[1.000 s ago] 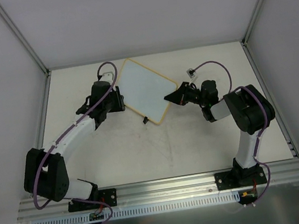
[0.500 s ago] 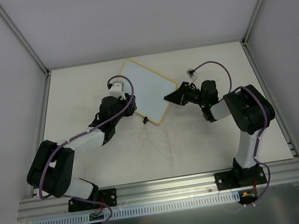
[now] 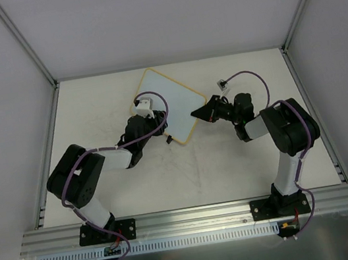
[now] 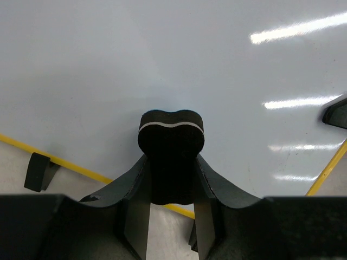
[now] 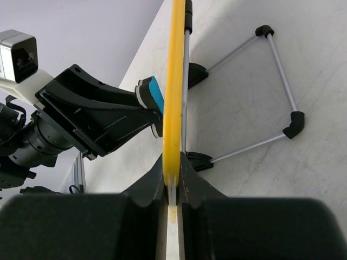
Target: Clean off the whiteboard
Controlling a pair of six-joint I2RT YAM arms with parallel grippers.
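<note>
The whiteboard (image 3: 172, 97) sat at the far middle of the table (image 3: 233, 167), turned cornerwise. From where I stood, the right gripper (image 3: 199, 112) was pinched tight on the board's right-hand edge, one finger on either side of the yellow rim. The left gripper (image 4: 171, 162) reached in from the near left, clamped on a small black eraser (image 4: 171, 135). The eraser's end was against the white face, close to the near edge and not far from a black clip (image 4: 39, 172).
</note>
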